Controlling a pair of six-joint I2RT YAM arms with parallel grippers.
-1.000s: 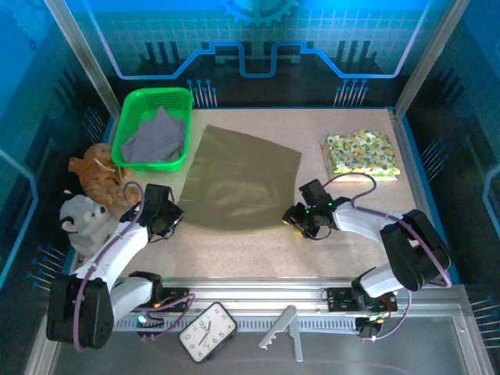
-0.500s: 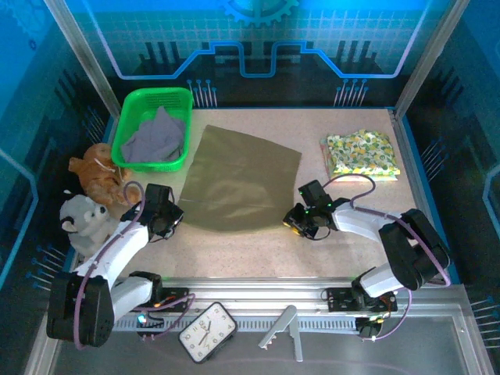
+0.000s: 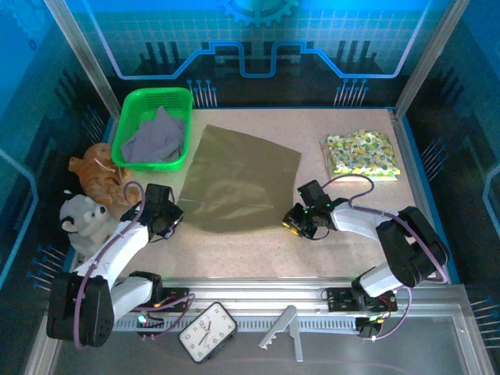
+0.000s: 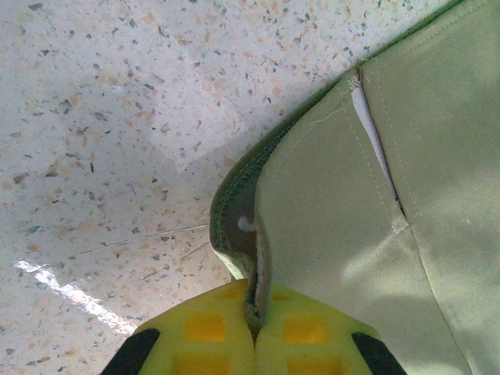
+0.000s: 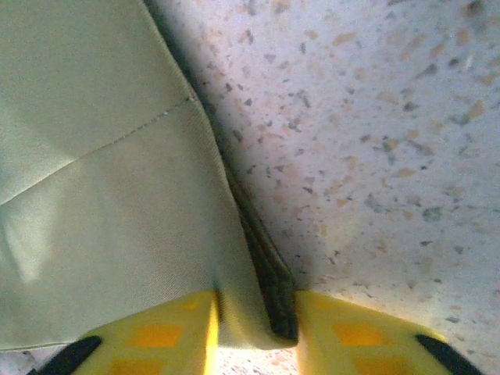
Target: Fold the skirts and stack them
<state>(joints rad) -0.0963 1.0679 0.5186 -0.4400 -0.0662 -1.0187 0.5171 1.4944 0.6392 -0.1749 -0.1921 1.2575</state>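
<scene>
The plain olive skirt [image 3: 238, 183] lies spread flat on the middle of the table. My left gripper [image 3: 173, 219] is at its near left corner, and in the left wrist view the yellow pads [image 4: 203, 332] are shut on the bunched hem [image 4: 234, 226]. My right gripper [image 3: 291, 223] is at the near right corner. The right wrist view shows the doubled dark hem [image 5: 269, 273] filling the gap between its pads [image 5: 351, 332]. A folded yellow-green floral skirt [image 3: 362, 154] rests at the far right. The grey-lavender skirt [image 3: 155, 139] lies crumpled in the basket.
The green basket [image 3: 153, 94] stands at the far left corner. A brown plush toy [image 3: 98, 176] and a white one [image 3: 82, 219] lie along the left edge beside my left arm. A clock [image 3: 207, 331] and a grey tool [image 3: 283, 328] lie on the front rail.
My right gripper's jaws have narrowed onto the olive skirt's near right corner and edged slightly left. The left gripper has kept its hold and barely moved.
</scene>
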